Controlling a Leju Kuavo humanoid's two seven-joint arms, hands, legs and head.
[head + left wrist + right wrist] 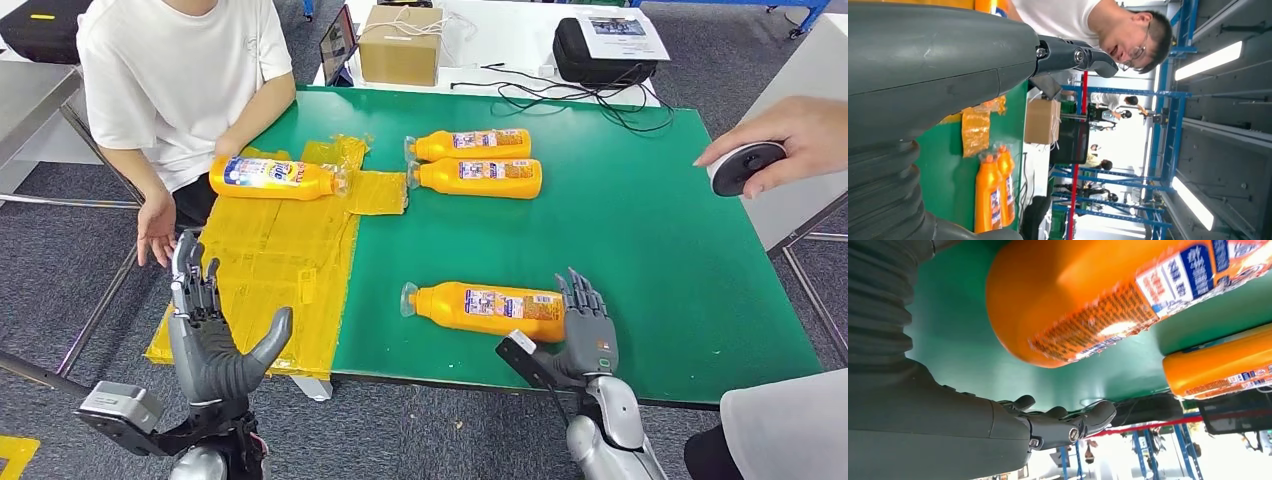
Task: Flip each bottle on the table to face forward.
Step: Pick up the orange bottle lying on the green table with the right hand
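Even, bright overhead light from ceiling strip lamps (1205, 60) leaves my head view sharp with soft shadows, while glare glints off the near bottle (1088, 295) and the far background washes out white.

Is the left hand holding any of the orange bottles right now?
No: in the head view the left hand is raised with fingers spread over the yellow sheet's edge, holding nothing, apart from the nearest bottle.

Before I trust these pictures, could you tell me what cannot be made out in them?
- Near bottle: base end hidden behind the right hand, head view; contact unclear.
- Bottle labels: print too small, head view.
- Near bottle's cap end: cut off by the picture's edge, right wrist view.
- Left hand: its cover blocks much of the table, left wrist view.
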